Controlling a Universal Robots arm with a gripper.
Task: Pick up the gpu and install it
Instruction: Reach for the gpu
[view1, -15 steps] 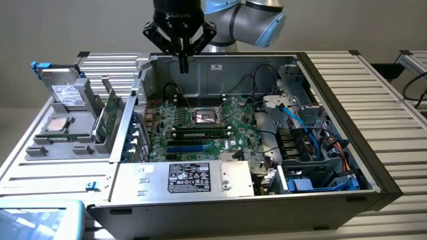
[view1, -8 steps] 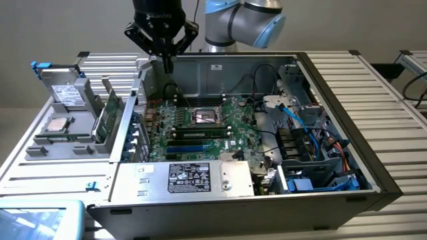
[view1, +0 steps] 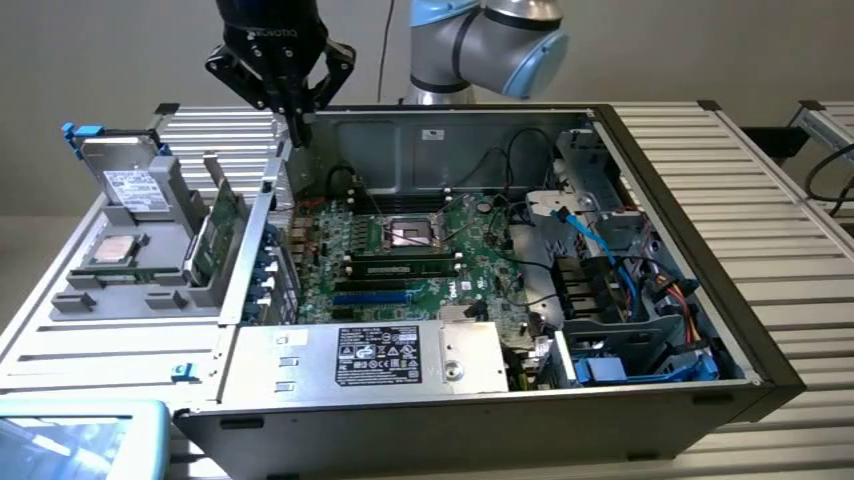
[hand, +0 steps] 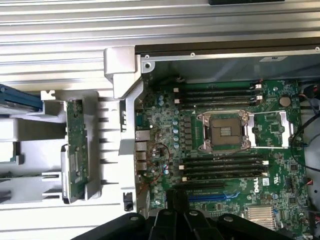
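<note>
The gpu (view1: 215, 238) stands on edge in a slot of the grey holder (view1: 134, 285), just outside the open computer case (view1: 747, 330). My gripper (view1: 296, 112) hangs above the case wall beside it, clenched and empty, apart from the card.

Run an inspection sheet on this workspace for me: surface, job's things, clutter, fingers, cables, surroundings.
Surface: ribbed aluminium table carrying an open black computer case and a grey plastic parts holder.
Job's things: gpu, a thin green circuit card, stands on edge in the holder, not gripped; blue expansion slot on the green motherboard looks unoccupied.
Clutter: silver boxy drive with white label and a square processor chip, both in the holder.
Grippers: black gripper above the case's far corner on the exterior view's left, fingers shut, empty.
Cables: blue, orange and black leads inside the case, exterior view's right.
Surroundings: grey wall; pale blue-framed teach pendant.
</note>
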